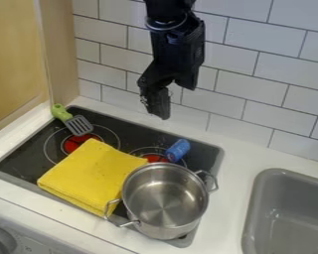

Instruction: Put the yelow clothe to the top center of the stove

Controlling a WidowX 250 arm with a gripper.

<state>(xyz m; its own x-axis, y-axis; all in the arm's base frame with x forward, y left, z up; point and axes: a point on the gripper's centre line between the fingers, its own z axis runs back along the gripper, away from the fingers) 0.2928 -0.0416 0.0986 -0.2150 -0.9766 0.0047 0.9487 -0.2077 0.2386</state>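
The black gripper hangs in front of the tiled wall, above the back edge of the stove and higher than the cloth, apart from it. A folded yellow cloth lies on the front left and middle of the black stove, partly over the left burner. Its right corner comes up against the steel pot.
A steel pot with two handles stands at the stove's front right. Behind it lies a blue cylinder-like object. A green-handled spatula rests at the back left. The grey sink is at the right, the tiled wall behind.
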